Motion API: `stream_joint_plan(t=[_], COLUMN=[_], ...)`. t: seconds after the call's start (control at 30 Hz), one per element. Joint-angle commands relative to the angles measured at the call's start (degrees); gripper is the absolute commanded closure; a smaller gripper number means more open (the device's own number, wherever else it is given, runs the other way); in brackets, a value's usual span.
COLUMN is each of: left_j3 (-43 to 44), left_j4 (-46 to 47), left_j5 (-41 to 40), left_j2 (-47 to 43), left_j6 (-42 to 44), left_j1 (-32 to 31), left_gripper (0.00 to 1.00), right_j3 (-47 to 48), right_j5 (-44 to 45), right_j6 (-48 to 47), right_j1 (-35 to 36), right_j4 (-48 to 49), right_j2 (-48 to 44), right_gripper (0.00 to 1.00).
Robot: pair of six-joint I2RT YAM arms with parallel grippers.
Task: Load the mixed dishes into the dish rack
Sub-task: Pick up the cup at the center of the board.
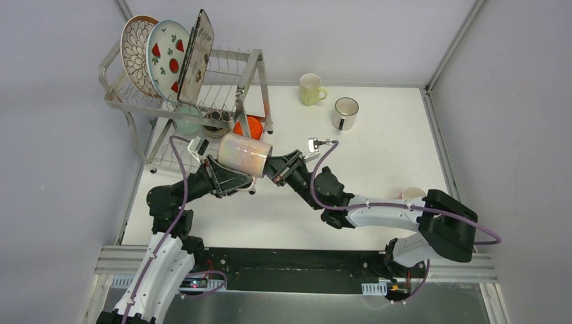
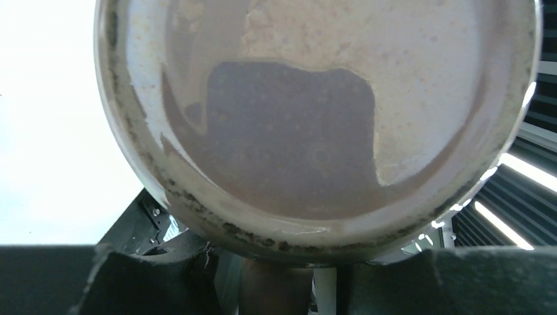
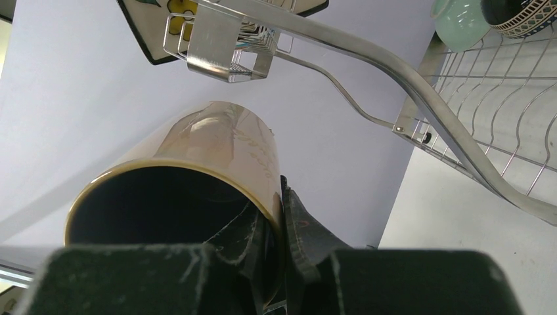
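Right pincer (image 3: pixel 274 222): clenched on the rim of the pale pearly ceramic mug (image 1: pixel 244 154), one finger inside, one outside.
Left pincer (image 1: pixel 229 177): at the mug's handle; I cannot tell whether it grips.
Mug's place: sideways in the air, just before the two-tier silver wire dish rack (image 1: pixel 248 81).
Doing it well: probably hold one grip firm until the other is sure, then steer clear of the frame post.
Mugs: four: the held one, a pink ceramic mug (image 1: pixel 411 194), a white ceramic mug (image 1: pixel 345 113) and a yellow ceramic mug (image 1: pixel 310 89) on the white tabletop (image 1: pixel 378 162).
Bowls: three on the lower tier: a mint bowl (image 1: pixel 185 121), a brown bowl (image 1: pixel 216 123) and an orange bowl (image 1: pixel 249 125).
Plates: three upright on the upper tier: a petal-pattern round plate (image 1: pixel 137 54), a red-fruit round plate (image 1: pixel 168 59) and a flowered square plate (image 1: pixel 195 57).
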Motion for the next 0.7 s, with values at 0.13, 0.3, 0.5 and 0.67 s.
stream_joint_plan(t=[0.13,0.3,0.5,0.67], left_j3=[0.1,-1.2,-3.3,-4.7], left_j4=[3.1,3.6,1.6,0.4], left_j5=[-1.0,-2.6,-6.5,-9.7], left_j2=[-0.6,-0.8,-2.3,-3.1], left_j6=[-0.2,-0.8,-0.9,-1.5], left_j1=[-0.9,-0.9,-0.9,-0.9], left_gripper=[0.96,1.0,1.0,1.0], right_j3=[2.6,0.4,-3.8,-6.7], right_j5=[2.9,4.1,7.3,10.1], right_j6=[0.4,0.3,0.0,-0.5], right_j1=[0.1,0.0,0.1,0.0], right_j4=[5.8,4.7,1.0,-4.4], right_j2=[-0.1,-2.0,-7.3,-13.4], right_gripper=[1.0,0.93,0.67,0.4])
